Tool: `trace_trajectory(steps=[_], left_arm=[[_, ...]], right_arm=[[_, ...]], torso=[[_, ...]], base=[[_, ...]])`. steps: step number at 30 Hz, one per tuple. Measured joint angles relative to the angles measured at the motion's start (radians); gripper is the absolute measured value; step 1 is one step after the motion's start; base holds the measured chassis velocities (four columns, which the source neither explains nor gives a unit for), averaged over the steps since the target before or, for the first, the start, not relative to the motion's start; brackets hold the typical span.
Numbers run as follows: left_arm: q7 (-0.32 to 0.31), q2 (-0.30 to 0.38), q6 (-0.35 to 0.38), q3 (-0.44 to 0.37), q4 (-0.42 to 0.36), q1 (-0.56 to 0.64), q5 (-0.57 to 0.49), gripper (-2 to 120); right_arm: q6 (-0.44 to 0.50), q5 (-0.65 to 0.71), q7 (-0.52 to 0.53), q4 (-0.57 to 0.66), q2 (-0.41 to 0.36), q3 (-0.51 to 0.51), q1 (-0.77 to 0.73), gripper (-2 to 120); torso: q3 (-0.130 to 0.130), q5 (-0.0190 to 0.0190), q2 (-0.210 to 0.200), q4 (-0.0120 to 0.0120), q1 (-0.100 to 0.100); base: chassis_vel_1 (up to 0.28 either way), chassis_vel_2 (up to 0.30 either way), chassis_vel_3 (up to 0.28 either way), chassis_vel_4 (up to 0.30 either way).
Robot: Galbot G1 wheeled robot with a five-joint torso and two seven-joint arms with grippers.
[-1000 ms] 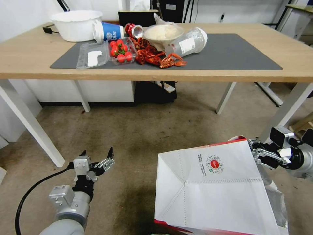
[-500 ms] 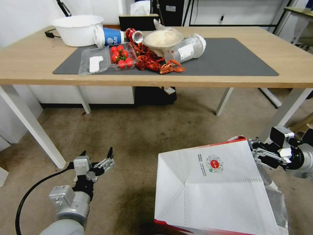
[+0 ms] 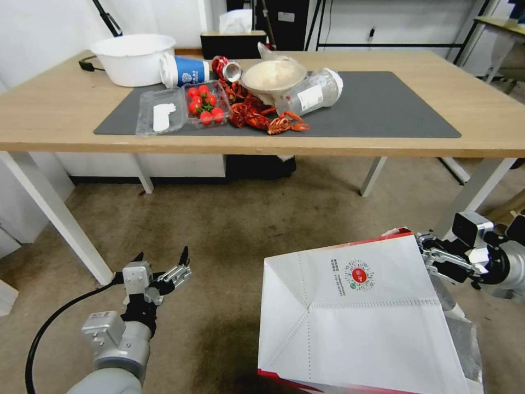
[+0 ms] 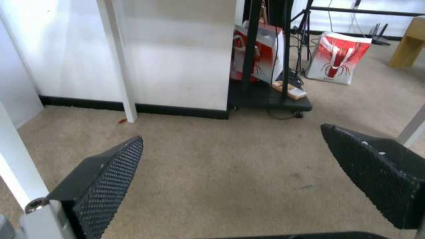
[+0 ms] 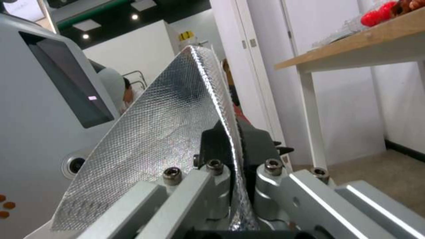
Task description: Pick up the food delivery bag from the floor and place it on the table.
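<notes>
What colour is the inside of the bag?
Shiny silver foil lining, seen best in the right wrist view.

The food delivery bag point(image 3: 361, 323) is stiff white paper, matt and creased along its folds, with a shiny quilted silver foil lining point(image 5: 164, 132) pinched in the right gripper point(image 5: 232, 142) of bare brushed metal and black plastic. The left gripper's pads point(image 4: 111, 172) are dark, dimpled rubber. Beneath them the floor point(image 3: 246, 219) looks dull, rough and stained. Beyond, the table point(image 3: 54, 120) is smooth pale wood under a matt grey mat point(image 3: 383, 109).
</notes>
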Motion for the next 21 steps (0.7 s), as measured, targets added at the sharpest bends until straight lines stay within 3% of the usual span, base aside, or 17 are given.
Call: trace_trajectory(steps=[21], left_arm=[[-0.001, 0.003, -0.002, -0.005, 0.005, -0.004, 0.001, 100]], right_arm=[[0.003, 0.0, 0.005, 0.0, 0.004, -0.008, 0.006, 0]], torso=[[0.067, 0.0, 0.093, 0.0001, 0.026]], base=[[0.0, 0.0, 0.0, 0.0]])
